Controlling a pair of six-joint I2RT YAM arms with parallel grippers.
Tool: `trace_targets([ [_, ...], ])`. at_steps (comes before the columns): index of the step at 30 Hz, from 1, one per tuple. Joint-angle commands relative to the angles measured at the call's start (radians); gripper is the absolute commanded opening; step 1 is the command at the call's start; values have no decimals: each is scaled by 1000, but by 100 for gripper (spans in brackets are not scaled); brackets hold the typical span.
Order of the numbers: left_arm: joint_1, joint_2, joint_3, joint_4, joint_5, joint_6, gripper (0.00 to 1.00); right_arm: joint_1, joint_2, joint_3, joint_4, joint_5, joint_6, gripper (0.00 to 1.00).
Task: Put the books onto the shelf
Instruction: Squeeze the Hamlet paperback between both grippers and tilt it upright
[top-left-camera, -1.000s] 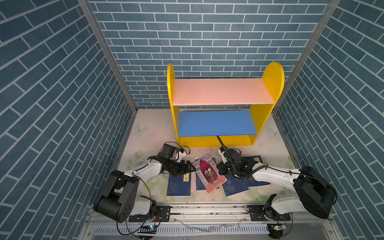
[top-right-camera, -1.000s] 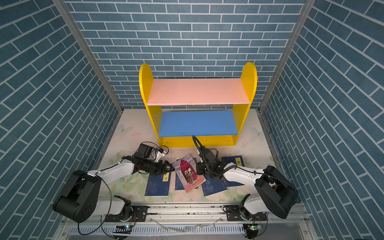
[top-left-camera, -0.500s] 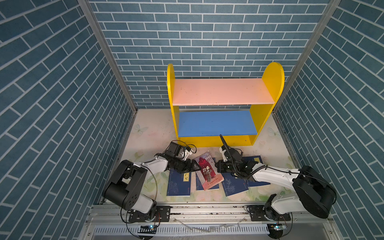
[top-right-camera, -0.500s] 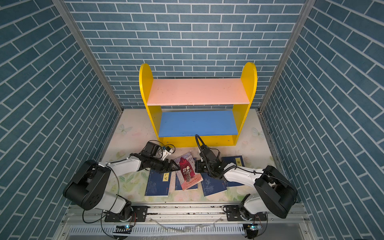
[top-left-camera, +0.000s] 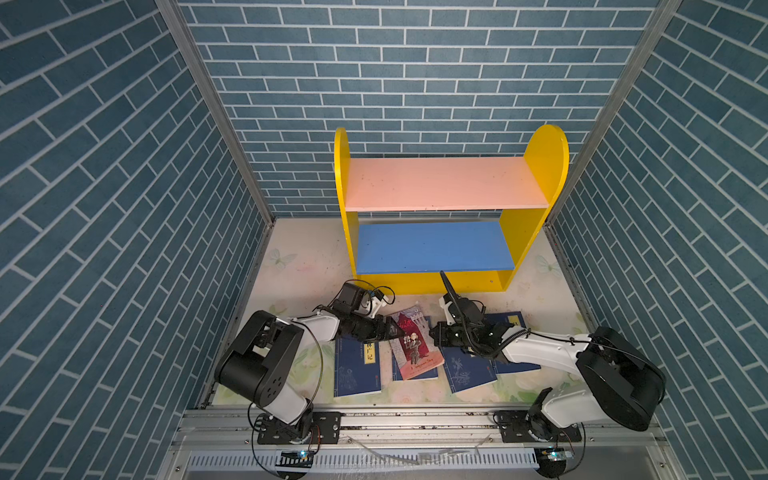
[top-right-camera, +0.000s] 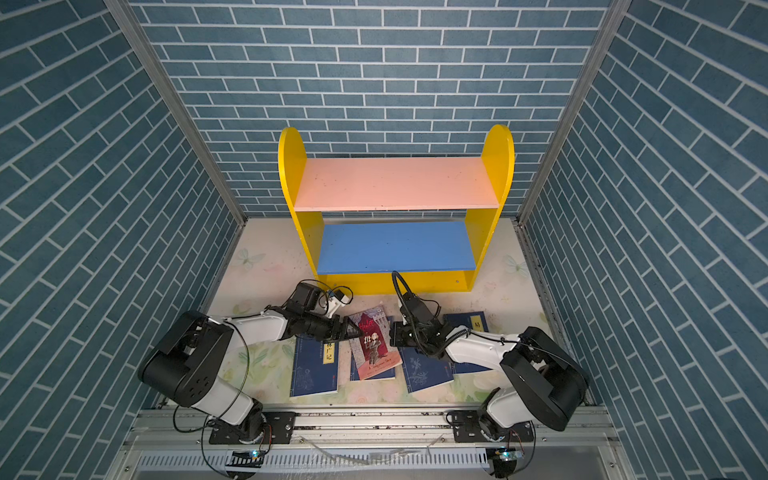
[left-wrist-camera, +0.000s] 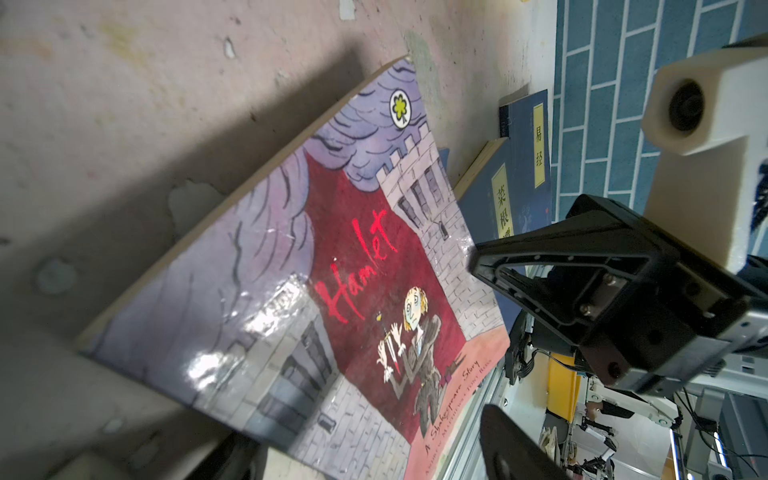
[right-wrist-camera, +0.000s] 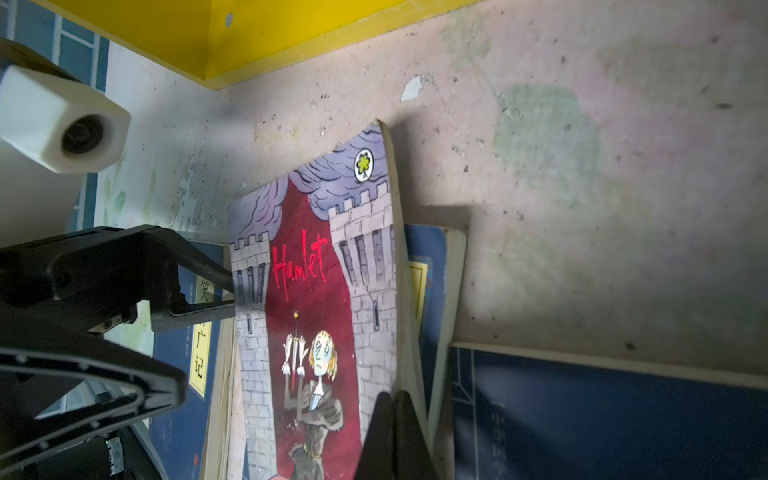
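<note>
Inspecting from the left: one navy book (top-left-camera: 357, 365) lies flat on the bench (top-left-camera: 299, 270), partly under the left arm. The left end effector (top-left-camera: 392, 330) stands open, jaws spread at the left long edge of Hamlet (top-left-camera: 415, 349) and not closed on it. Hamlet rests on another navy cover, its long axis running from the shelf (top-left-camera: 432, 249) toward the rail, slightly skewed. In the right wrist view its right edge appears lifted. The right end effector (top-left-camera: 433, 334) is closed, tips against that edge, gripping nothing I can see. Two navy books (top-left-camera: 469, 370) lie under the right arm. I judge the left grasp comes next, closing rightward onto that edge.
</note>
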Motion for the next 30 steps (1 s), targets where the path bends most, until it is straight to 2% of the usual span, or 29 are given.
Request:
trace_targets([
  [1,-3,-36,-3,57,13,-6,77,2,27,-22,17,-31,24,0],
  [11,-3,-46,12,103,72,-58,49,0,36,-49,115,-62,46,0],
  [16,-2,-30,12,123,83,-86,40,0,21,-68,193,-113,50,0],
  [23,-4,-45,26,77,84,-82,11,1,-4,-82,203,-122,39,0],
  [28,-2,-116,36,-32,44,-2,0,0,-52,-104,200,-90,28,29],
  [30,-1,-172,19,-42,41,23,0,-1,-81,-112,195,-82,19,36],
])
